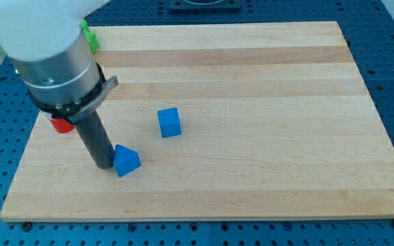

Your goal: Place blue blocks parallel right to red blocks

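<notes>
You have two blue blocks lying on the wooden surface. The blue cube sits flat, left of the view's centre, turned slightly askew to the board's edges. The other blue block, a wedge-like shape with slanted faces, lies toward the view's lower left, well apart from the cube. A red block rests near the surface's left edge; you see only part of it, so its shape cannot be told.
</notes>
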Motion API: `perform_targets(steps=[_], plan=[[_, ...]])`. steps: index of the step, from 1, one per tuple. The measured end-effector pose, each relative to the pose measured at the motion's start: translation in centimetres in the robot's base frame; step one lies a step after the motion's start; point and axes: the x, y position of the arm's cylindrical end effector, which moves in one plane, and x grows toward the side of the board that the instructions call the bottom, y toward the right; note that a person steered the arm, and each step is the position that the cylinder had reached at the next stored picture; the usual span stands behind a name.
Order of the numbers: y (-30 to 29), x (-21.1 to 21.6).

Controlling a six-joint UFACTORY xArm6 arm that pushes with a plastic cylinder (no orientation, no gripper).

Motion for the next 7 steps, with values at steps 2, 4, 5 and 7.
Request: perform_targets(steps=[2, 4, 5, 7], plan=[[0.6, 5.0], [1.4, 1.7], [3.7, 0.7], [5.2, -1.4]])
